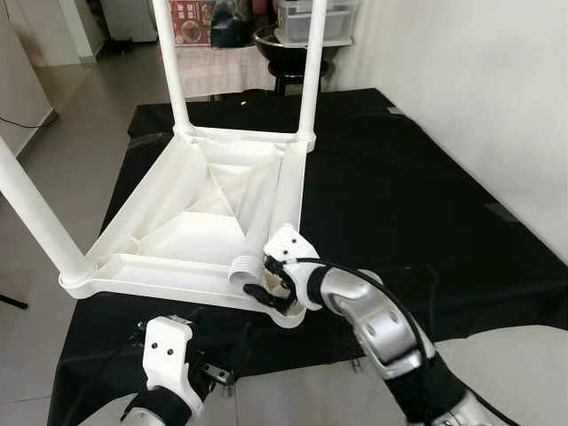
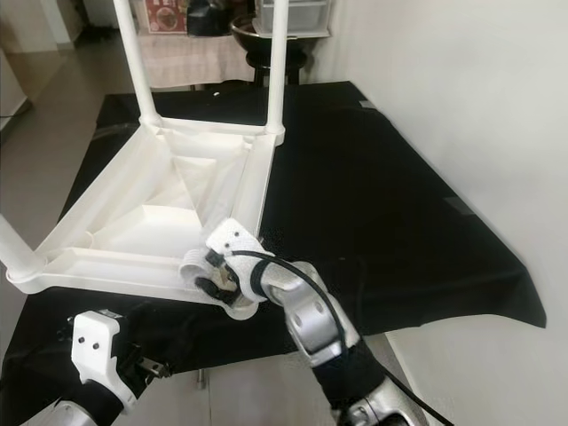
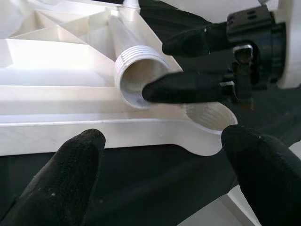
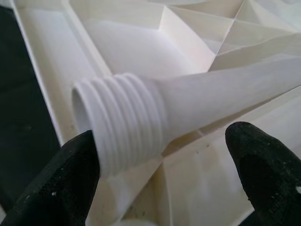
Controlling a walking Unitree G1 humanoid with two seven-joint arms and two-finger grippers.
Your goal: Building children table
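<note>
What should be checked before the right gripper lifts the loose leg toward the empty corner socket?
1. Three legs already seated in the upturned table top: ok.
2. Fourth corner socket empty, unobstructed: ok.
3. Loose leg lies on the frame, threaded end toward the socket: ok.
4. Right gripper fingers straddle the threaded end, open: ok.
5. Firm grip on the leg: not ok, no closure yet.
6. Left gripper open, below the table edge, clear: ok.

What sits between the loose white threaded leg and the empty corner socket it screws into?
Nothing visible. The white threaded plastic leg lies inside the upturned white table top, its threaded end beside the empty threaded socket. The right gripper straddles that end, fingers open.
</note>
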